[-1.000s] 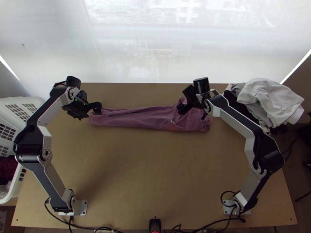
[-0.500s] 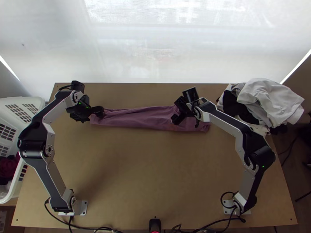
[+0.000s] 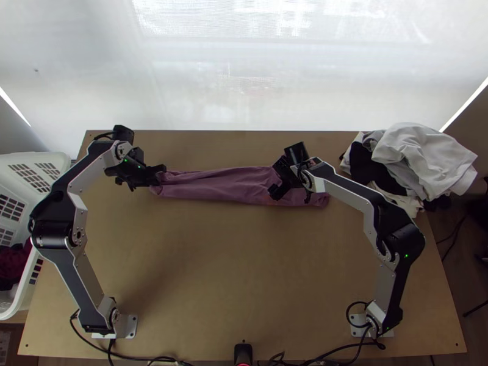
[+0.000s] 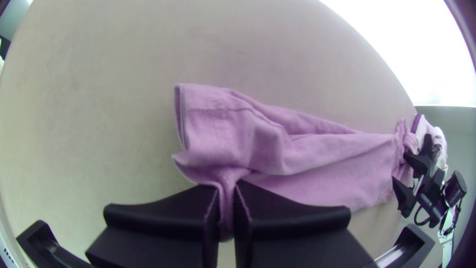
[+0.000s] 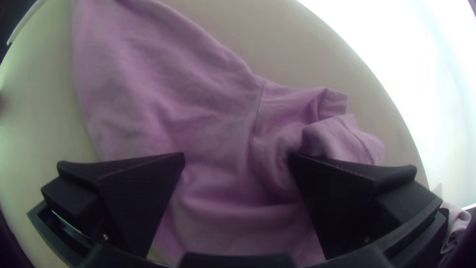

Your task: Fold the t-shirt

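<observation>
Across a light wooden table [image 3: 232, 268], a mauve t-shirt [image 3: 213, 186] is lying in a long, narrow strip, the right gripper [image 3: 277, 184] holding its fingers apart over the sleeve end, presumably to take a second grip. The left gripper [image 4: 226, 186] is pinching bunched cloth at the opposite end, likely for control of the next fold, while farther off a clothes pile [image 3: 427, 160] is sitting aside, apparently to leave working room.

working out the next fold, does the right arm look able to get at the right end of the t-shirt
Likely yes: the right gripper is open over the t-shirt near there, and nothing seems in the way; the left gripper pinches the opposite end.
</observation>
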{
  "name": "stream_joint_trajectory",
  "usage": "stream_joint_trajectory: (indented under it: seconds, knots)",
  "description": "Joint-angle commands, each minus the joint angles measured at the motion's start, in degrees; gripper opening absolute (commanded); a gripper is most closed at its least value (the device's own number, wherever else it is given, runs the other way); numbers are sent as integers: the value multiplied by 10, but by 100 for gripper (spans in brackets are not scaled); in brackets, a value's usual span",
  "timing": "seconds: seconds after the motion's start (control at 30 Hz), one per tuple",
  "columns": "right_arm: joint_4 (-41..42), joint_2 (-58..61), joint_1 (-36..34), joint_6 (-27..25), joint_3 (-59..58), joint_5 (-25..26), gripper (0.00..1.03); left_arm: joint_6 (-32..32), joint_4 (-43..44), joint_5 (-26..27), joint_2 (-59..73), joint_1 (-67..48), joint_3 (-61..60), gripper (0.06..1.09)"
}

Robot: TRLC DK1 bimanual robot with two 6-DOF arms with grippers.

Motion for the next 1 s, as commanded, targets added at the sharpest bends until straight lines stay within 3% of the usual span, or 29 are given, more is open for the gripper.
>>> stream_joint_trajectory:
  seconds: [0.0, 0.43, 0.67, 0.97]
  knots:
    - [0, 14, -3, 0, -3, 0, 98, -6, -37, 29, -22, -12, 54, 9]
    - [0, 37, -11, 0, -2, 0, 98, -27, -88, 165, -55, -56, 211, 9]
    - [-1, -48, -17, 18, 0, -1, 98, -28, -62, 169, -51, -113, 239, 9]
    - [-51, -202, -78, 23, 6, -3, 98, -29, -40, 169, -27, -218, 286, 9]
